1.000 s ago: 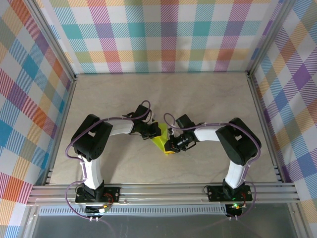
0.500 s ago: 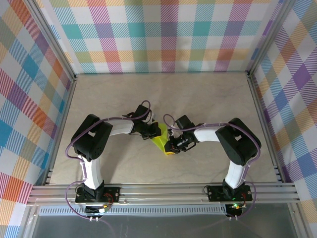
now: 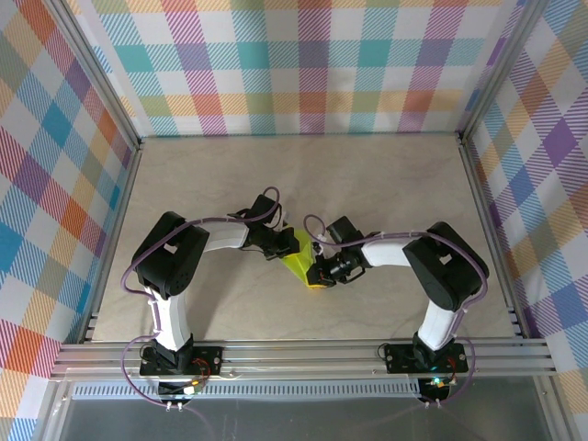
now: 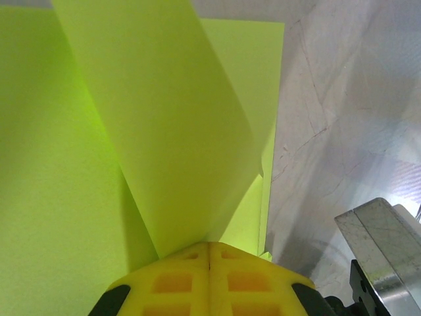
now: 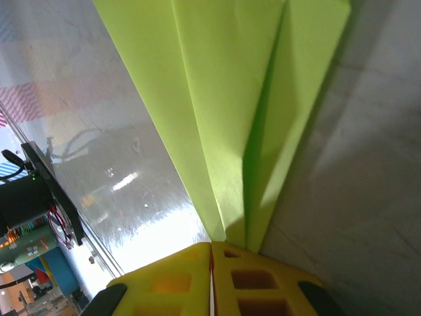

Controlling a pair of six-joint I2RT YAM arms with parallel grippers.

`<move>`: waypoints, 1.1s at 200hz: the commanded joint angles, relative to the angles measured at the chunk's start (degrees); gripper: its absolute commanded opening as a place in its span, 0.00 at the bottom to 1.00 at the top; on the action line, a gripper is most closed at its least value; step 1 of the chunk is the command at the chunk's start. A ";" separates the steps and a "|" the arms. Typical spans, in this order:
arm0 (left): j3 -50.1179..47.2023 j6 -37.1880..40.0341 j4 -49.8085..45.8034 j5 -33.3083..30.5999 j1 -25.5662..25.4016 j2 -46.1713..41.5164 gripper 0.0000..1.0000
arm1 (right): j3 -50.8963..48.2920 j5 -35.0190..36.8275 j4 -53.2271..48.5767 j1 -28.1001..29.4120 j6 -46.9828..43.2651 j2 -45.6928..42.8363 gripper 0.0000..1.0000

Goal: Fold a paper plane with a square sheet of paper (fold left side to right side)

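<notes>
Paper plane (image 3: 299, 261) (bare table (image 3: 367, 184) all round), edge clamped by left gripper (image 4: 209, 249), right gripper (image 5: 212, 247) slightly open at the paper's tip.

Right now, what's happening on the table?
The two arms are working one lime folded paper in the middle of the table. The left gripper is shut on it from one side, the right gripper is slightly open at the paper's tip. It already has several creased layers, with one flap standing up. It is not yet a finished plane.

Lab cell: plaid walls (image 3: 312, 64), aluminium frame (image 3: 303, 356)
</notes>
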 commanded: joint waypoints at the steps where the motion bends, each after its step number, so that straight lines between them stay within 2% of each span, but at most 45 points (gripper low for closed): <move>1: -0.92 0.67 -3.71 -2.80 -0.35 0.61 0.02 | -2.11 0.15 -6.04 0.77 -0.02 -2.04 0.11; 47: -0.91 0.60 -3.62 -2.70 -0.35 0.48 0.02 | -1.34 0.28 -7.59 0.29 -0.10 -7.99 0.11; 81: -0.97 0.58 -3.44 -2.61 -0.35 0.52 0.02 | -0.02 1.57 -6.87 -1.50 0.13 -9.31 0.11; 172: -1.04 0.31 -2.66 -2.03 -0.40 0.13 0.02 | 11.65 3.99 -4.43 -1.44 -1.11 3.27 0.07; 220: -0.80 0.34 -2.83 -2.02 -0.37 0.04 0.07 | 13.63 6.88 -6.15 -1.35 -2.24 6.22 0.07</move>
